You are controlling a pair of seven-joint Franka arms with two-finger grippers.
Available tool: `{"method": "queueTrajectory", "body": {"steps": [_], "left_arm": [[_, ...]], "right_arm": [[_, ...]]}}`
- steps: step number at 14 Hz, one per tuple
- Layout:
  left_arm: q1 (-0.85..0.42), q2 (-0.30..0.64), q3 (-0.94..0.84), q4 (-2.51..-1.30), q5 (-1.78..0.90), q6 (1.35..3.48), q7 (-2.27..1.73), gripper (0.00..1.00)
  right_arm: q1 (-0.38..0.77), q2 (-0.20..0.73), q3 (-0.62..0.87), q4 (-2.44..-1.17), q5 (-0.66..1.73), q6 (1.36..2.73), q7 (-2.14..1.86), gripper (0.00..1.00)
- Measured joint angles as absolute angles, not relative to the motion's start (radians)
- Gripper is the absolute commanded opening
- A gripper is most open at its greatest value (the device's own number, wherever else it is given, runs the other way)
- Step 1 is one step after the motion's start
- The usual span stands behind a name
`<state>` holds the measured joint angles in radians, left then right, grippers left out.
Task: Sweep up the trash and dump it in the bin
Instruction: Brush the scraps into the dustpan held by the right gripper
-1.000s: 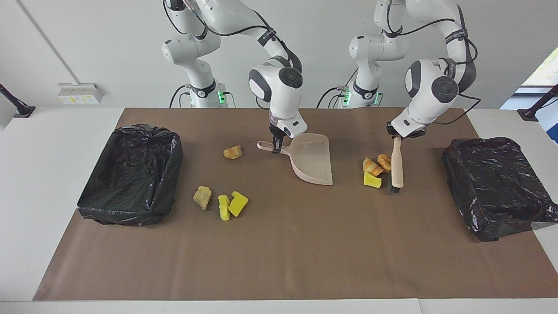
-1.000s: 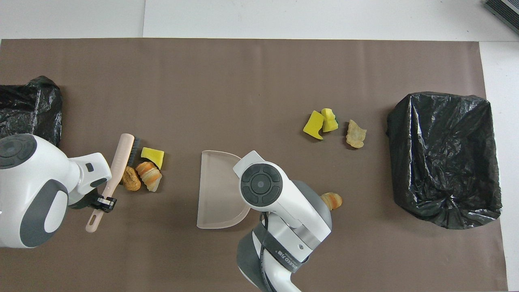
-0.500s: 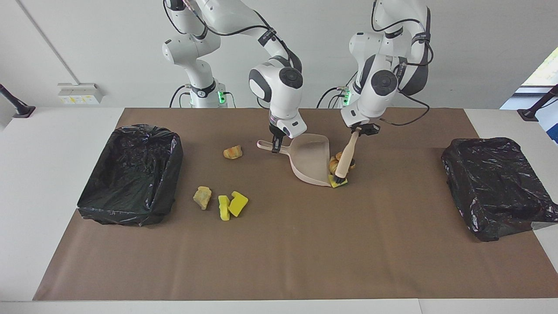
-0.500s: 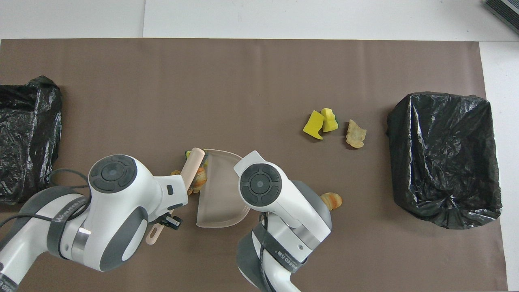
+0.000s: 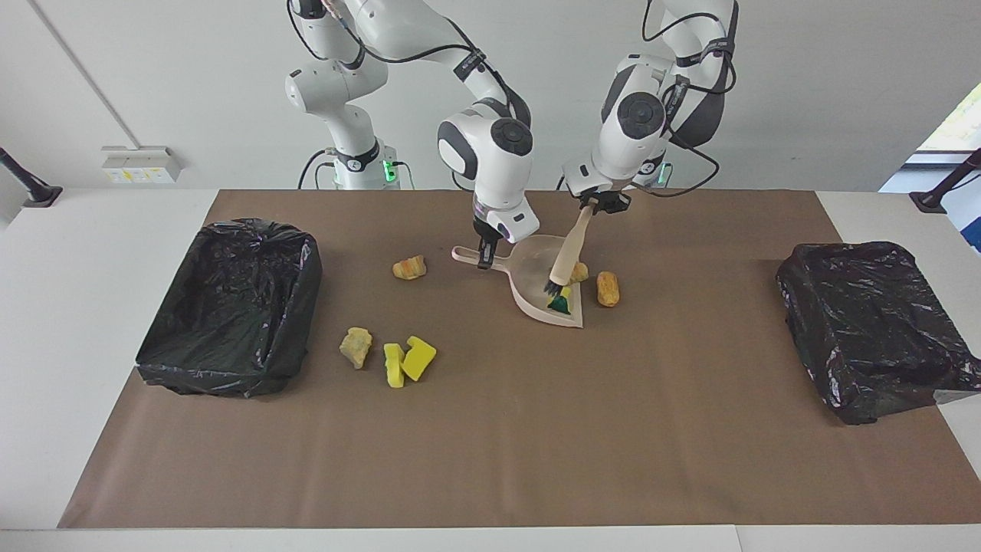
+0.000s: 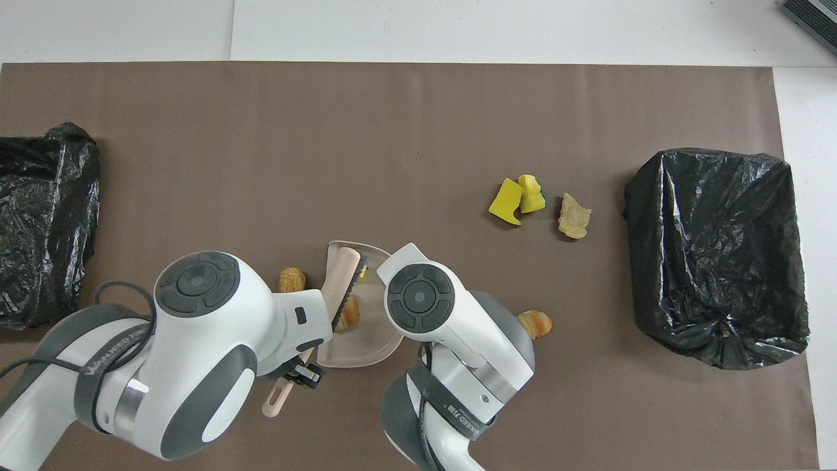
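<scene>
The left gripper is holding the brush and pushing two scraps into the dustpan; one bread lump is lying just beside its mouth. The right gripper is gripping the handle. Next, I think, this lump needs another sweep.

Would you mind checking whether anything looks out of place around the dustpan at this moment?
One tan lump lies on the mat just outside the dustpan, toward the left arm's end, while the brush is already inside the pan with a yellow piece and another tan lump. It looks missed.
</scene>
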<state>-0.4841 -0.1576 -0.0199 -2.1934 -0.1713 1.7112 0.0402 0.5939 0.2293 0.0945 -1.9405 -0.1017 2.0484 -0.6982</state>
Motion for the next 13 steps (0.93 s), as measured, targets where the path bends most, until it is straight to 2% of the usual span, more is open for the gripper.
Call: {"method": "queueTrajectory", "body": {"steps": [4,7,11,13], "left_arm": [[-0.298,-0.155,-0.009,-2.197,-0.156,1.682,0.042,0.0],[-0.203,-0.143,-0.006,-2.272,-0.116,1.766,0.043,0.0],[-0.199,-0.14,-0.026,-2.325,-0.115,1.789,0.041,0.0],[-0.263,-0.14,-0.033,-2.35,-0.117,1.791,0.039,0.0]], "right_arm": [[0.594,0.229,0.095,-1.94,-0.102,2.048,-0.698,0.0],[0.594,0.229,0.094,-1.94,-0.102,2.048,-0.698,0.0],[0.594,0.229,0.094,-1.94,-0.102,2.048,-0.698,0.0],[0.594,0.229,0.094,-1.94,-0.102,2.048,-0.698,0.0]]}}
